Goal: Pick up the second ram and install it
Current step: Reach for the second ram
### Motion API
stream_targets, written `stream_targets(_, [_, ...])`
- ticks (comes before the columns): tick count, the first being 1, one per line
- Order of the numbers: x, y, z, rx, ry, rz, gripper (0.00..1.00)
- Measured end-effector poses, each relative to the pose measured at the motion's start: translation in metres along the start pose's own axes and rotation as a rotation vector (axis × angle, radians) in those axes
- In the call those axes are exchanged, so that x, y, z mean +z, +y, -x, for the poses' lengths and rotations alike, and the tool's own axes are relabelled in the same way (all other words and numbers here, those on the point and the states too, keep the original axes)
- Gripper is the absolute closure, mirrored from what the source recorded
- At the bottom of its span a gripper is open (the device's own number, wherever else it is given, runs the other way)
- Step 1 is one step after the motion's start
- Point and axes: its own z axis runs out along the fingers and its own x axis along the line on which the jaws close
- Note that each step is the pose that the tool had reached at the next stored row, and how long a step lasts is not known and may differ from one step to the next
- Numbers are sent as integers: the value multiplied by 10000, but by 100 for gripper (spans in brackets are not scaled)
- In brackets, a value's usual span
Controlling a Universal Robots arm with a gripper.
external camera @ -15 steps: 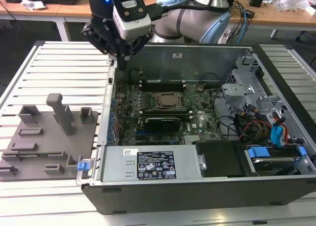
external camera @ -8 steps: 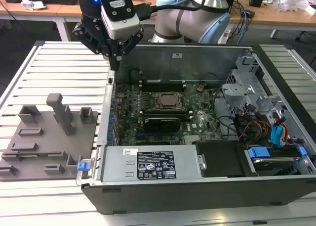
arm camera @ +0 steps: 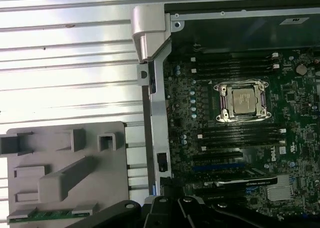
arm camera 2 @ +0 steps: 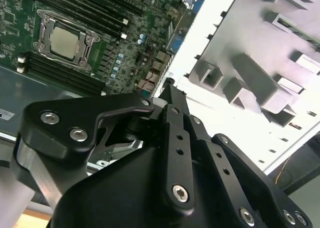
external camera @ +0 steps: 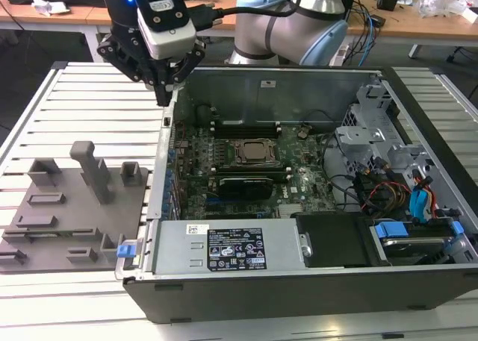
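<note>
Gripper [external camera: 162,98] hangs above the side wall of the computer case [external camera: 159,177], jaws together, holding nothing. In the first wrist view the second ram [arm camera: 50,214] sits in a slot at the edge of the gray holder [arm camera: 107,183], probably for easy gripping.

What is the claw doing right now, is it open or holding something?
Claw: closed, holding nothing. The second ram lies in the gray tray.
</note>
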Motion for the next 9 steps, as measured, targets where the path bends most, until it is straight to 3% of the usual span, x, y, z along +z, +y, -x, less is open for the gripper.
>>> stream_targets(9, [-3,-12,-158,0,0,0,89])
